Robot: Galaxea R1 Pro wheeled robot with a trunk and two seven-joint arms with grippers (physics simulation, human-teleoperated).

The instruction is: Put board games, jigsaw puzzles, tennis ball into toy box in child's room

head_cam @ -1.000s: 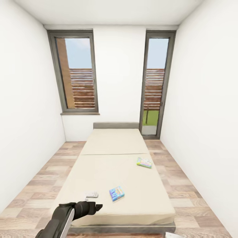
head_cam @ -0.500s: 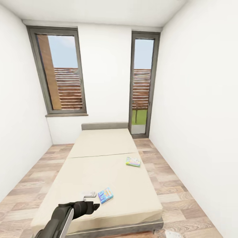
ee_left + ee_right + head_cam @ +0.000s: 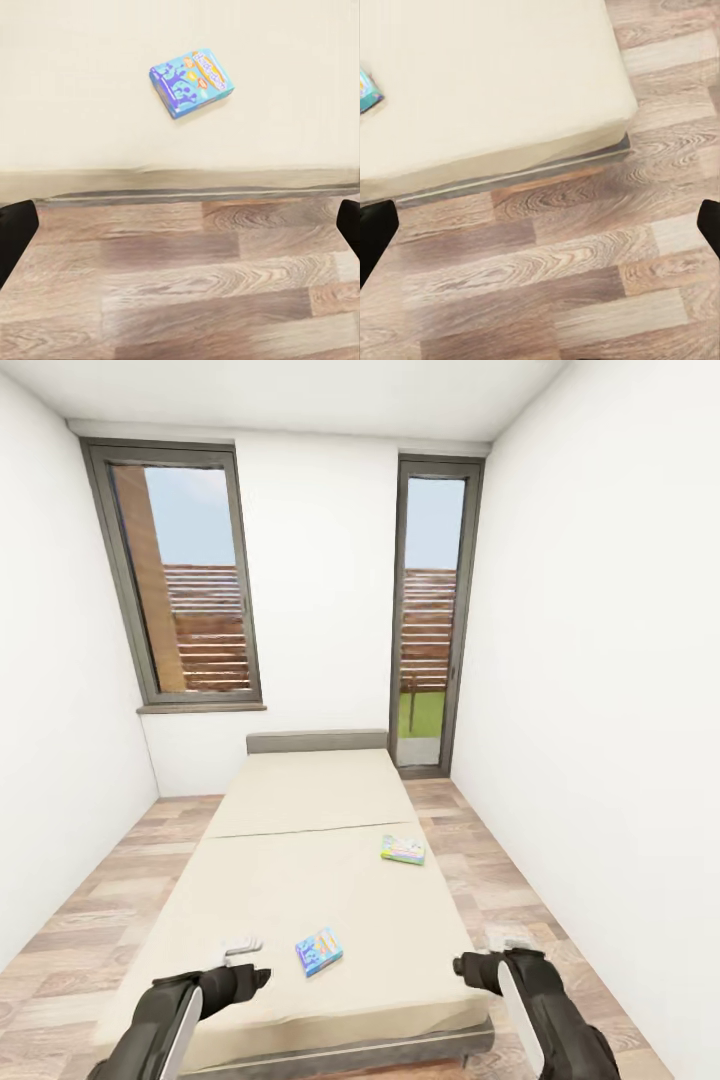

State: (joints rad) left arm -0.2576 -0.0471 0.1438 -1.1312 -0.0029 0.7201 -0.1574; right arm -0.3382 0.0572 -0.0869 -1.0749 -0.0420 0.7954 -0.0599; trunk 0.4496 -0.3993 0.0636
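Both jaws are standing apart, gripping nothing: left gripper (image 3: 243, 947), right gripper (image 3: 505, 940), hovering at the foot of the bed (image 3: 300, 810). White walls and plank floor (image 3: 85, 950) are surrounding it. Near the foot, a blue board game (image 3: 319, 950) is lying flat, long axis skewed across the mattress; a second game (image 3: 402, 849) is resting nearer the headboard.
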